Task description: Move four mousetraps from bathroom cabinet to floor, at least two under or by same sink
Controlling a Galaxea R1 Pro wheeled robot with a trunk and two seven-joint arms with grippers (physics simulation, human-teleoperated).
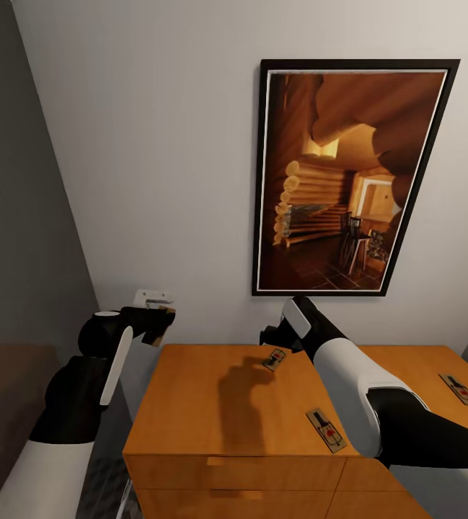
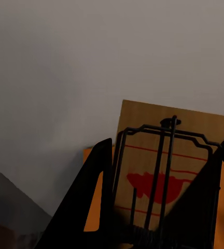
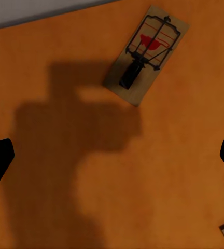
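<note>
Pale wall fills the background ahead of us, with a dark-framed picture (image 1: pixel 352 176) of a log interior hanging above the cabinet (image 1: pixel 212 411), whose flat orange-brown top sits just below our arms.

Our left gripper (image 2: pixel 158 207) is closed on one mousetrap (image 2: pixel 166 166): the left wrist view shows the tan board with its red spot and wire frame pinched between the two dark fingers (image 2: pixel 94 192). We hold it raised off to the left of the cabinet, beyond its edge and near the wall, most likely so it is out of the way while the other arm works.

Our right gripper (image 1: pixel 273 336) hangs above the back of the cabinet top with its fingers spread wide and nothing between them; in the right wrist view the tips sit at the two sides. A second mousetrap (image 3: pixel 145 54) lies flat on the wood just ahead of them, close to the wall. We judge the wide spread suits coming down over that board.

Two more traps rest on the top: one (image 1: pixel 325 429) near the front edge beside our right forearm, another (image 1: pixel 459 389) well apart at the far right.

Three traps are yet to be lifted, and none has reached the floor.
</note>
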